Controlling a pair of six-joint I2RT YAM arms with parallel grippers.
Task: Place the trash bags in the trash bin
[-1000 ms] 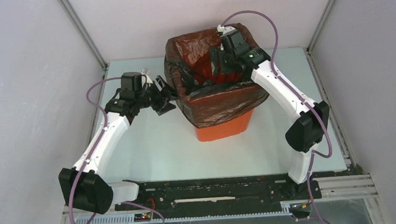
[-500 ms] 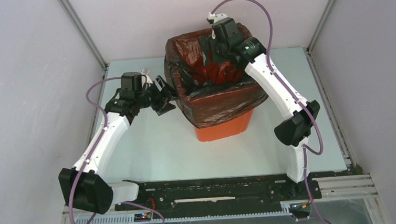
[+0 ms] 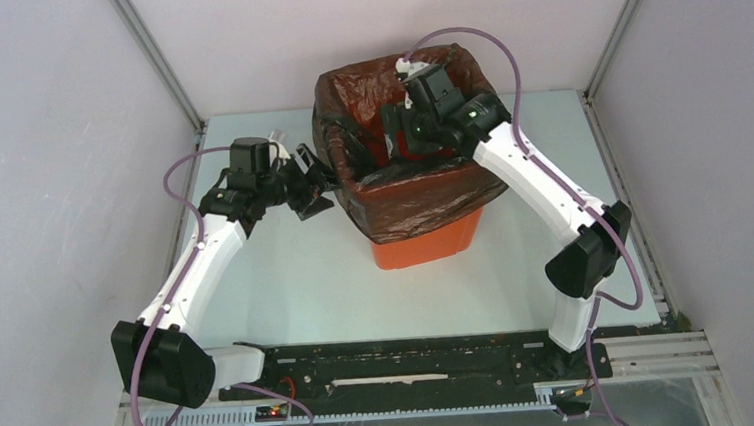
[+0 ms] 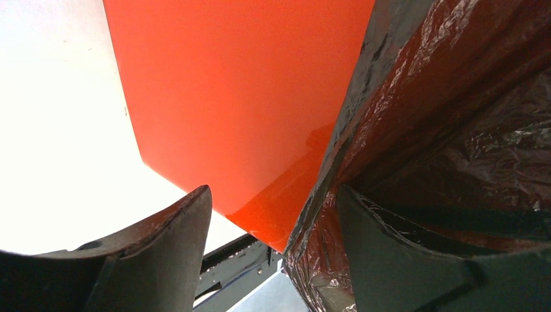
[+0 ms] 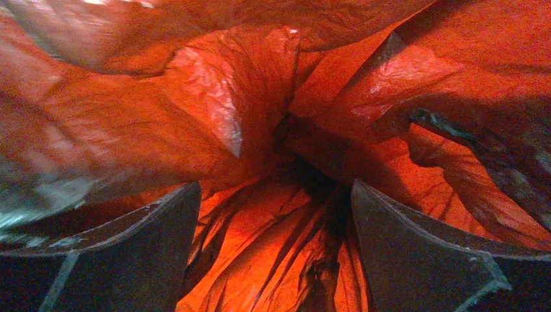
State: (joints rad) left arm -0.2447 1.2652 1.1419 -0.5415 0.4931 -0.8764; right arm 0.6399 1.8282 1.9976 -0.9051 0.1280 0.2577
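While bag lines bin: both grippers released

1. Bag (image 3: 422, 198): I see it inside the bin (image 3: 426, 250), folded over the rim.
2. Left gripper (image 4: 273, 195): jaws apart, astride the bag hem outside.
3. Right gripper (image 5: 274, 187): spread wide inside the bag, grasping nothing.

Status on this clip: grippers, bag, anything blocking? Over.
Left gripper open beside tall orange plastic bin. Right gripper open inside bin. Thin glossy black plastic bag lines it, hem draped over rim. No obstruction seen.
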